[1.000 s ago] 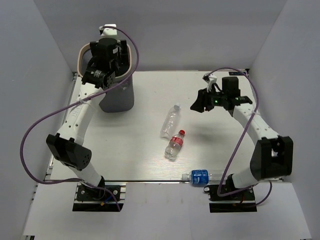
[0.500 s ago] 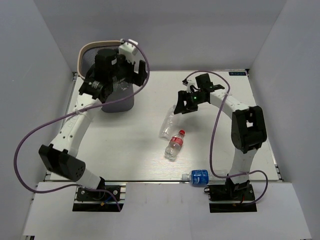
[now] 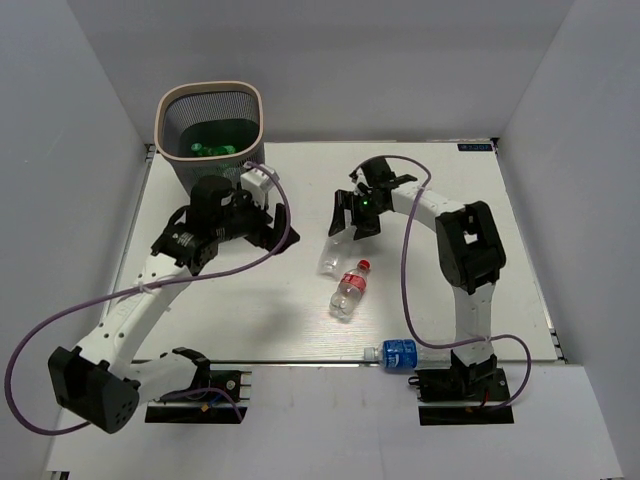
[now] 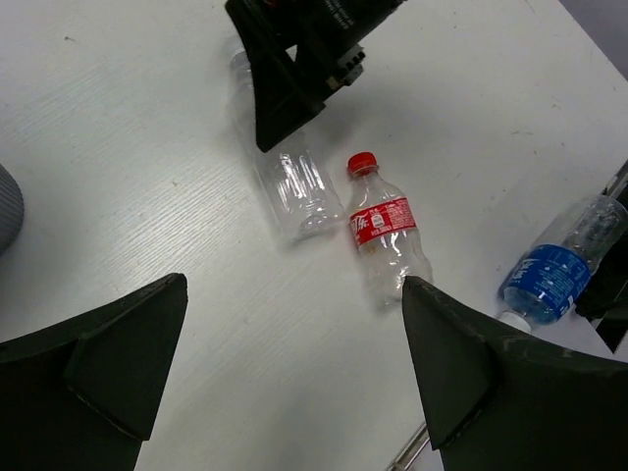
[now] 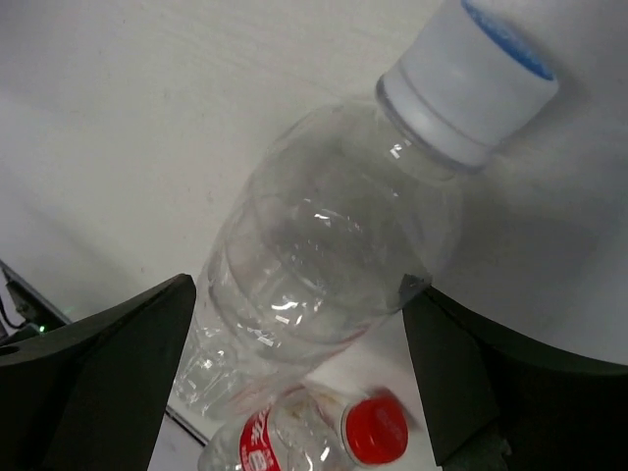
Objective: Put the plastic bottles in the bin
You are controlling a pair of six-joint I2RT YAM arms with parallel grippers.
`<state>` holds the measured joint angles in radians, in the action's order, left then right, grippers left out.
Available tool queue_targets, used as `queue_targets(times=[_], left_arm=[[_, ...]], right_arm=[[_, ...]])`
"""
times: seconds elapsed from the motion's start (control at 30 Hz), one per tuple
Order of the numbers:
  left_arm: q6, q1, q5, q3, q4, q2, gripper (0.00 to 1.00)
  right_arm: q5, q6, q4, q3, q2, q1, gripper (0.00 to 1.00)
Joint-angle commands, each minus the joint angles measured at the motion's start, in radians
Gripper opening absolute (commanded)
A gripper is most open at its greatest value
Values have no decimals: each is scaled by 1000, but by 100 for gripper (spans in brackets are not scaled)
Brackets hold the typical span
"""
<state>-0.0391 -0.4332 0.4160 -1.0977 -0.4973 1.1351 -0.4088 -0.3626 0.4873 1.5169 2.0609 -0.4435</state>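
Got right claw (image 3: 347,228) spread wide around the clear bottle (image 3: 336,252), cap hidden from above; left claw (image 4: 292,294) also open, empty, left of it.

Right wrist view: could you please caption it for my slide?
Right arm's open fingers flank a clear white-capped bottle.

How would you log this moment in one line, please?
left fingers open, empty; right fingers open over clear bottle; red-label bottle, blue-label bottle untouched
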Motion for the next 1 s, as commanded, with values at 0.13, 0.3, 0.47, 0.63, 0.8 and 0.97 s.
queue_targets(times=[0.13,0.3,0.47,0.63,0.8,0.97], left_arm=[[-73,-30,18,154,19,-57,100],[-134,-51,40,298,71,-99,100],[-179,-62,40,378,120,-144,100],[-179,-82,40,429,138,-144,100],[-188,-91,62,492,180,-124,100],[-197,-101,63,513,192,-115,100]], right_arm=[[125,-30,-33,100,88,-49,77],[73,-16,-30,95,73,-38,45],[-1,74,-68,146,-29,-3,14],[-160,106,-361,183,-162,20,5],[-242,103,-909,205,-216,-21,0],[-206,68,-1085,464,-88,-70,0]])
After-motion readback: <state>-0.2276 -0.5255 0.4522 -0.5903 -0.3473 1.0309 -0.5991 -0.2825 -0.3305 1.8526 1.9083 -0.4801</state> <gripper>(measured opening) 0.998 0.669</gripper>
